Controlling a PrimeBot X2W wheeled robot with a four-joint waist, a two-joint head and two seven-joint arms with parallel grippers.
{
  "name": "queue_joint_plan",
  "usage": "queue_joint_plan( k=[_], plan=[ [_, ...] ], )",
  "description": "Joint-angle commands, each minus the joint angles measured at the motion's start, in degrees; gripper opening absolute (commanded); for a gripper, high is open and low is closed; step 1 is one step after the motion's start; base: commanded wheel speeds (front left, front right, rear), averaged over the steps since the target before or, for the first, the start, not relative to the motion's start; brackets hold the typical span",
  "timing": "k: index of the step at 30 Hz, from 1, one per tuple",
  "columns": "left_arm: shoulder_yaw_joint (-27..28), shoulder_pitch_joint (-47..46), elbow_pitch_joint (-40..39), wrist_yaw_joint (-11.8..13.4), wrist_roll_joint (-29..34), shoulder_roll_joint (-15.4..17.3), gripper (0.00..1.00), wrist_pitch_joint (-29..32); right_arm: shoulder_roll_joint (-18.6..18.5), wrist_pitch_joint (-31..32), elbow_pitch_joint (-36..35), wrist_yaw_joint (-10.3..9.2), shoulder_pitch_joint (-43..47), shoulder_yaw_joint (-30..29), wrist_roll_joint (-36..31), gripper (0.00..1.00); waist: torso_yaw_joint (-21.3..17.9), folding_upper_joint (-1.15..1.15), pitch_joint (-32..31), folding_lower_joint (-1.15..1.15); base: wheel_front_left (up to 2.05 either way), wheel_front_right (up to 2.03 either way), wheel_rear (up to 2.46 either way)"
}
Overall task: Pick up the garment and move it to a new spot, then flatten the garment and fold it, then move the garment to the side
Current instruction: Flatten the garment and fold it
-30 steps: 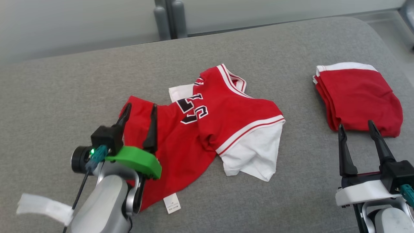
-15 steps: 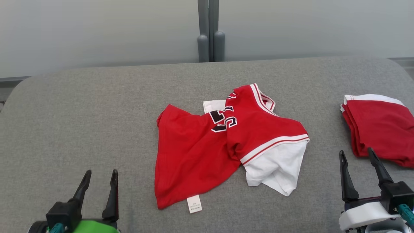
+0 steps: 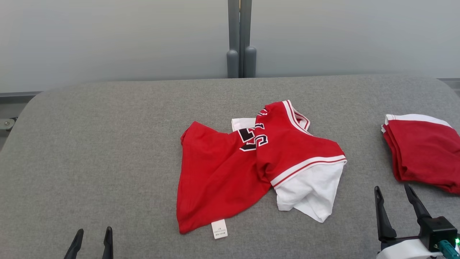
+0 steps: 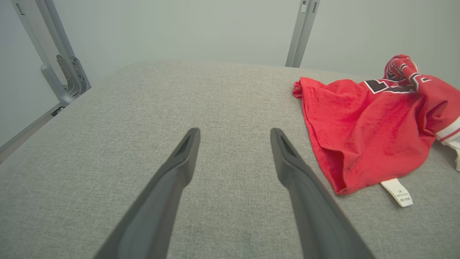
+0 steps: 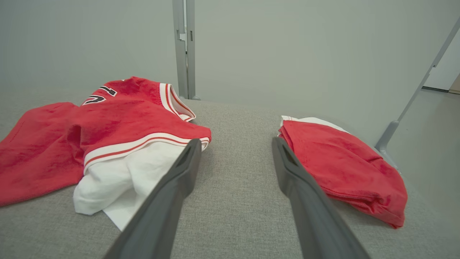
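Head view: left tool (image 3: 93, 229) and right tool (image 3: 391, 187) released, short of shirt (image 3: 215, 187).
Probably best: pinch opposite edges ahead, pull flat.

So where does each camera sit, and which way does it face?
Head view: on the head, facing forward and down at the pad; left gripper lower left, right gripper lower right.
Left wrist view: on the left wrist, looking along the left gripper across the pad.
Right wrist view: on the right wrist, looking along the right gripper between jersey and folded pile.
Shared: all three show the jersey; head and right wrist, the pile.
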Motion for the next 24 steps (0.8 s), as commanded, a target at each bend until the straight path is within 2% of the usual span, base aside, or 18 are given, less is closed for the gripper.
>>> queue_joint_plan(
  k=[1,10,17,24],
  plan=[
    [1.2,1.1,0.0,-0.6,0.9,-0.8,1.00,-0.1,0.0,0.0,0.0,-0.09,0.8,-0.1,0.3,1.00,-0.1,0.00,-0.1,0.00,0.00,0.00,0.00],
    [4.8,1.1,-0.6,-3.2,5.0,-3.9,1.00,-0.1,0.2,0.0,0.3,-0.09,1.1,-0.2,0.2,1.00,-0.9,0.00,-0.4,0.00,0.00,0.00,0.00],
    [4.9,0.0,-1.3,-3.8,6.2,-5.1,1.00,-0.1,0.3,0.0,0.6,-0.09,0.3,0.3,0.7,1.00,-1.4,0.00,-0.3,0.00,0.00,0.00,0.00],
    [3.2,-0.7,-1.9,-3.9,5.6,-4.8,1.00,-0.1,0.3,0.0,0.8,-0.09,0.1,0.6,0.7,1.00,-1.8,0.00,-0.4,0.00,0.00,0.00,0.00]
  ],
)
